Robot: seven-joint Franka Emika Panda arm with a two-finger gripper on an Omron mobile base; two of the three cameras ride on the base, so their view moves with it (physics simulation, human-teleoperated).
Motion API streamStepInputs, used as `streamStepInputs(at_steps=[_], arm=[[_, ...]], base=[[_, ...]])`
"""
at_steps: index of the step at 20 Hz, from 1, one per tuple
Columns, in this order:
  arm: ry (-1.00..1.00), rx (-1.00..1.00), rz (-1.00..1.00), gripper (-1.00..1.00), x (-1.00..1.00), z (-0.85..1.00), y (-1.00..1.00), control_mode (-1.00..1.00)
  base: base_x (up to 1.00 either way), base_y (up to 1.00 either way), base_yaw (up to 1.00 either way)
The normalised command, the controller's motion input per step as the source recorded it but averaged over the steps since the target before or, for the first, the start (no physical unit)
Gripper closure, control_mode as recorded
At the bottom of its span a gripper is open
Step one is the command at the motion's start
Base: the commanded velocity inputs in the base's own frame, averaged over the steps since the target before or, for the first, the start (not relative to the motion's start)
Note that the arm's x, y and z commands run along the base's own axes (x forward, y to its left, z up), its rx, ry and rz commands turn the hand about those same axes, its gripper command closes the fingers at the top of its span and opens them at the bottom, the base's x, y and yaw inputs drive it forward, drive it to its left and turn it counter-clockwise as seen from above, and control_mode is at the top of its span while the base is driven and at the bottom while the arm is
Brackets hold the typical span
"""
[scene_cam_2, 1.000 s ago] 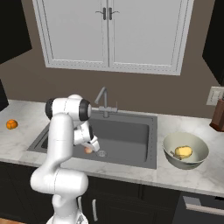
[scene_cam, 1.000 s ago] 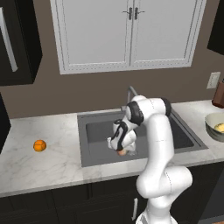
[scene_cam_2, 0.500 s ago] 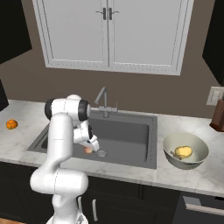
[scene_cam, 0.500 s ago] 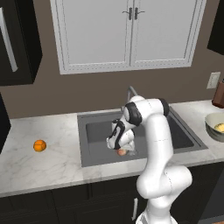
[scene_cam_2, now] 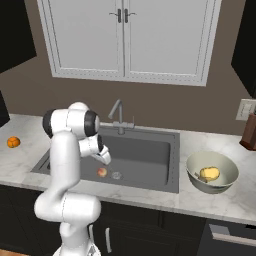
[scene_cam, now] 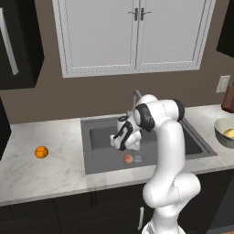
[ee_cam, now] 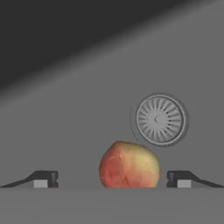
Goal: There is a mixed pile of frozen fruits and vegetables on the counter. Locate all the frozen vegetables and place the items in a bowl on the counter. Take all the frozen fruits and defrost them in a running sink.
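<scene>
An orange ball is seen alone on the white marbled tabletop at far left, well apart from the sink. The tabletop around it is bare up to the front edge.

The dark grey sink is recessed in the middle of the tabletop, with a slim silver faucet at its rear rim. On the basin floor a reddish-pink ball is observed, red on one side and yellow-green on the other, with a mottled skin. It rests just beside the round metal drain, not on it. The gripper is held well above this ball. The fingers are spread wide, with the ball below them; no contact is visible. Basin floor is open behind and to the left of the ball; the near sink wall lies close in front.

At far right a wide pale bowl stands on the tabletop, apart from the sink rim. A yellow lumpy piece lies inside it. A dark brown block stands near the wall behind the bowl.
</scene>
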Motion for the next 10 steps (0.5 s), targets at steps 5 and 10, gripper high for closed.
streamStepInputs(at_steps=[5,10], arm=[[-0.20,0.11,0.00,-1.00,-0.15,0.76,0.20,-1.00],[-0.21,0.13,0.00,-1.00,-0.23,0.91,0.02,-1.00]], base=[[0.00,0.00,0.00],[0.00,0.00,0.00]])
